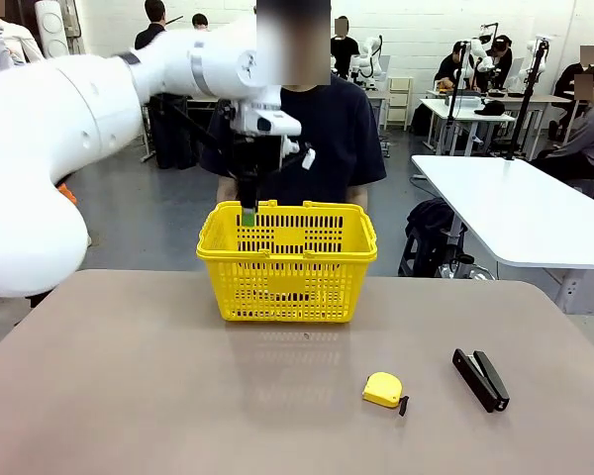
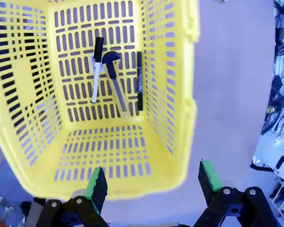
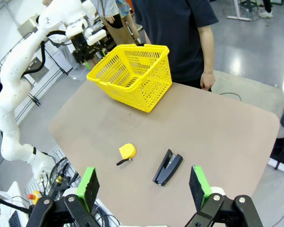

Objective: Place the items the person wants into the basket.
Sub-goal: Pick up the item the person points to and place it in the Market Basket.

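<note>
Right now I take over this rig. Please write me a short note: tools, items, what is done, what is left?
Left tool: open, empty, above the bright yellow plastic lattice basket.
Right tool: open, empty, high over the table.
In the basket: black-and-white marker, yellow-and-black utility knife, thin black pen.
On the table: small yellow tape measure, black stapler.
Done: three items are in. Left: probably only pulling the left arm back.

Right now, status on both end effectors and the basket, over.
Left end effector open, empty, above basket. Right end effector open, empty, over table. Marker, utility knife, pen lying in basket. Tape measure, stapler on table, clear of basket.
</note>
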Available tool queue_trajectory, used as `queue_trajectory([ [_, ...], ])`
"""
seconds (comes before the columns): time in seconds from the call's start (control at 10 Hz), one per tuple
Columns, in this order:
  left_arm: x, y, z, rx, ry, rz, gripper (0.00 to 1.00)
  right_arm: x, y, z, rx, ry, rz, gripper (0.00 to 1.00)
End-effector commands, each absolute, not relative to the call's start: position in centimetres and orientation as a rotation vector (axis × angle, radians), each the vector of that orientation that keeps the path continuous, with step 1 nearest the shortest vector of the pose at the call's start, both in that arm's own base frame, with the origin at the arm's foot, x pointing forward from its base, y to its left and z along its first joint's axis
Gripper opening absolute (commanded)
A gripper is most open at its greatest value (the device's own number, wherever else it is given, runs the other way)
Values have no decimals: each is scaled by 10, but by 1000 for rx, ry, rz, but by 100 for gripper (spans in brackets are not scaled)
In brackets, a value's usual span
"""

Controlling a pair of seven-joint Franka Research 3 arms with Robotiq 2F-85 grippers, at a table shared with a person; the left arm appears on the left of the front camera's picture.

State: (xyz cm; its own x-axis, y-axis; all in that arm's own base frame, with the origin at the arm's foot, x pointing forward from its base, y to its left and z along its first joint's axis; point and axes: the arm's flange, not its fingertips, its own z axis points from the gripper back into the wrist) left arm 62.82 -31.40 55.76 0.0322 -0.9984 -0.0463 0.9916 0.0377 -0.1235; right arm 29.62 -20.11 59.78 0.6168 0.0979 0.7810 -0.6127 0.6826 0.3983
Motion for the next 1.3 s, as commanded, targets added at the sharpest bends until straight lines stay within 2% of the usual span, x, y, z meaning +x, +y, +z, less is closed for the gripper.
queue_trajectory([
  [0.0, 566, -266, 579, -130, 102, -1509, 100, 298, -202, 597, 730, -835, 465, 100],
  [0.5, 478, -200, 608, -135, 5, -1322, 100, 298, -202, 597, 730, -835, 465, 100],
  [0.8, 448, -185, 619, -96, 18, -1164, 100, 298, -202, 597, 730, -835, 465, 100],
  [1.0, 429, -172, 637, -107, -99, -1073, 100, 298, -202, 597, 730, -835, 465, 100],
  [1.2, 427, -161, 643, -153, -120, -999, 100, 298, -202, 597, 730, -835, 465, 100],
])
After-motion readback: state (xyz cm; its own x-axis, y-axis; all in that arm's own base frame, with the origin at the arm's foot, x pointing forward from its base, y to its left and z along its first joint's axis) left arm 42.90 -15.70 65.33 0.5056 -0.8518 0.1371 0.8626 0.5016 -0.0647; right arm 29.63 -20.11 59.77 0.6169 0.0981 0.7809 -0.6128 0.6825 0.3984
